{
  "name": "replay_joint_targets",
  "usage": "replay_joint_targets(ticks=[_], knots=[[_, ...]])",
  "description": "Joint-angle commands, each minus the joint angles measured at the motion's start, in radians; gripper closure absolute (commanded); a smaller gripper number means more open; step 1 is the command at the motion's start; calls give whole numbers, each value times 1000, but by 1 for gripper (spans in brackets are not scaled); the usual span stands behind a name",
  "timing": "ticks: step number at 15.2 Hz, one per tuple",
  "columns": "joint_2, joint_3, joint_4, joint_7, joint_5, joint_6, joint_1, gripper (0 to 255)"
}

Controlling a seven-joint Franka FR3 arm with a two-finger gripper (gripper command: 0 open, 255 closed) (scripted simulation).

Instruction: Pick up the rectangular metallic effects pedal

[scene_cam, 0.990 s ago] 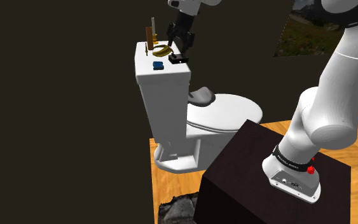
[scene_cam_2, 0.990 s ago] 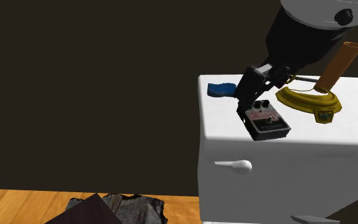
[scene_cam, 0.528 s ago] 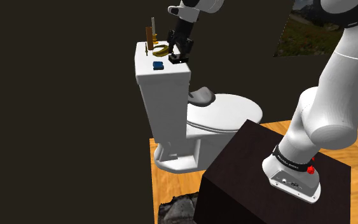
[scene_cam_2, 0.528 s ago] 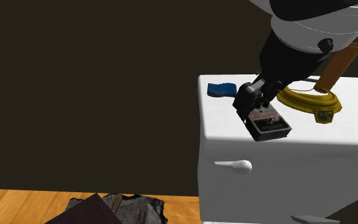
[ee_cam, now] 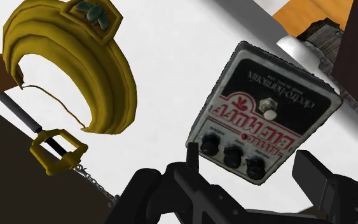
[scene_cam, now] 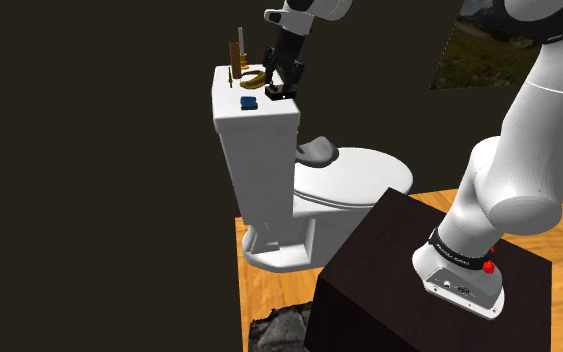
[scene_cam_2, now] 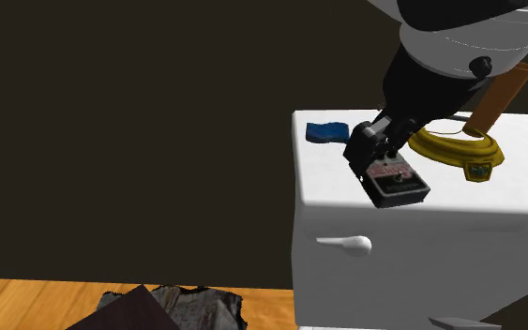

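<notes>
fingers stand wide, one on each side of the effects pedal's knob end, not clamping it as far as i can see. the pedal lies flat on the toilet tank lid. approach looks done; closing and lifting are left.

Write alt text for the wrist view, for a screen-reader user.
A rectangular silver effects pedal with a black-and-red face and three black knobs lies on a white toilet-tank lid, its knob end inside the open black two-finger gripper. A curved yellow ornament with a green emblem lies beside it.
</notes>
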Motion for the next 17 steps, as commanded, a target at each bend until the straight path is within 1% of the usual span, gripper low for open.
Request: replay_joint_targets(ticks=[1, 15, 17], knots=[[0, 0, 12, 4, -3, -14, 0, 255], [7, -6, 207, 46, -16, -198, -7, 255], [8, -6, 209, 47, -16, -200, -7, 255]])
